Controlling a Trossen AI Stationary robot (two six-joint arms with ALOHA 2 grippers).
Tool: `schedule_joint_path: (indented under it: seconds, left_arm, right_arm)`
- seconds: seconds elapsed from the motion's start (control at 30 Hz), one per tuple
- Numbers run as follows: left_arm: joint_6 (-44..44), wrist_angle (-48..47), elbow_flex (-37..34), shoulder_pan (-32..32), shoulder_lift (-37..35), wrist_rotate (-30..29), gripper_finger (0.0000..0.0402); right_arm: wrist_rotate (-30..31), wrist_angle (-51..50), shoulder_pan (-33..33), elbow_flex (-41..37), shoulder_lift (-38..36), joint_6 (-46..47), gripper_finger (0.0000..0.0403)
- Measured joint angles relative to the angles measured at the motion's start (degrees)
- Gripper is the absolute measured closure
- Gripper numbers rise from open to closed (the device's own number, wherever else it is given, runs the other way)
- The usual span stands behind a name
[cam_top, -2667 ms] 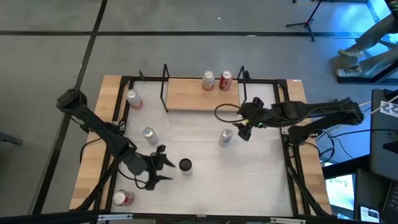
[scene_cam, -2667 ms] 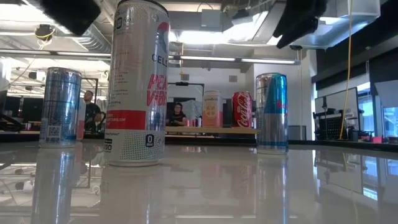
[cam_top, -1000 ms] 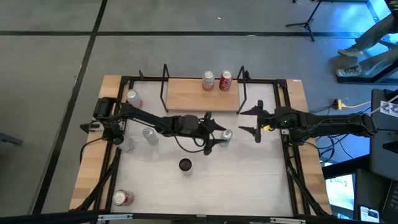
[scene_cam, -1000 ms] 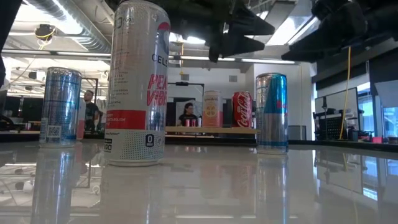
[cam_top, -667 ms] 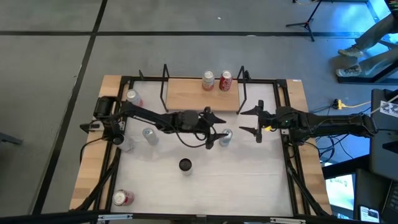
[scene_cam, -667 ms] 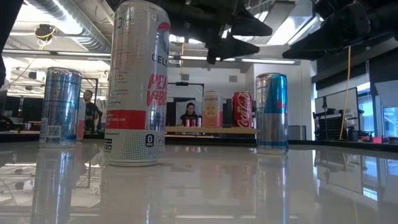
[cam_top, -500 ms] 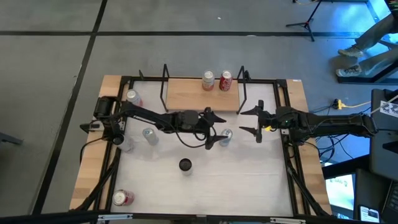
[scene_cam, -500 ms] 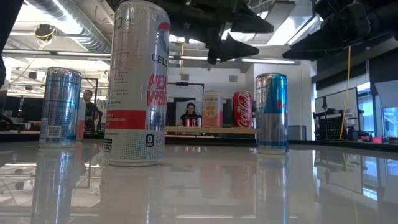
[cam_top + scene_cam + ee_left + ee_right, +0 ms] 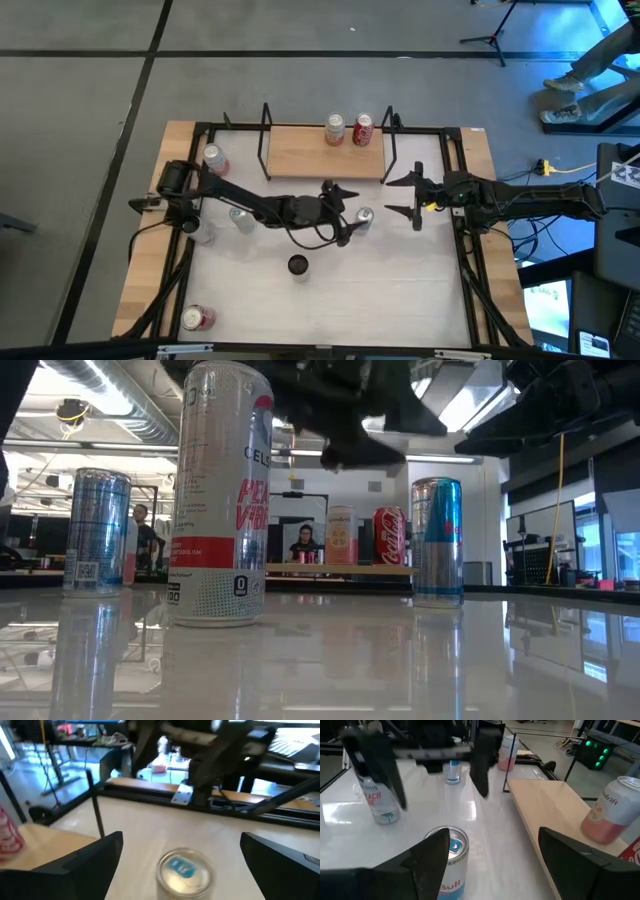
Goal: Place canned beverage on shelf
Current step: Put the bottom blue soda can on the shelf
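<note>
We see left gripper (image 9: 349, 214) above blue can (image 9: 364, 217) mid-surface, jaws spread wide to straddle it; right gripper (image 9: 414, 196) waits near right edge, jaws apart, empty; shelf (image 9: 300, 160) along far edge, two cans (image 9: 348, 130) at its right end

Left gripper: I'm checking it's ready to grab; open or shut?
Open: the left gripper has fingers spread wide either side of the can.
</note>
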Motion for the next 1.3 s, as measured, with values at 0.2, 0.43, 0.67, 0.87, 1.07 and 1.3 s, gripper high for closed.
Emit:
schedule_joint_path:
  seconds: [0.2,0.43,0.67,0.87,1.07,1.3]
  left_arm:
    - [-3.08,6.01,0.0,1.19,4.96,0.58,0.0009]
    - [-4.26,9.46,0.0,1.13,7.78,1.08,0.001]
    - [-4.34,10.83,0.09,1.31,8.82,1.41,0.001]
    - [-3.88,10.35,3.03,1.35,13.01,2.94,0.001]
    - [-3.76,9.56,4.13,1.35,14.2,1.0,0.0018]
    - [-2.27,8.21,4.11,1.48,14.2,6.2,0.01]
  right_arm:
    - [0.63,1.04,0.0,0.0,0.0,-0.04,0.0102]
    - [0.61,1.47,-0.02,0.0,0.0,-0.04,0.0102]
    - [0.6,1.66,-0.02,0.0,0.02,-0.04,0.0102]
    - [0.61,1.9,-0.07,0.07,0.07,-0.04,0.0102]
    - [0.6,1.15,-0.07,0.07,0.04,-0.04,0.0102]
    - [0.59,0.53,-0.07,0.07,0.24,0.07,0.0102]
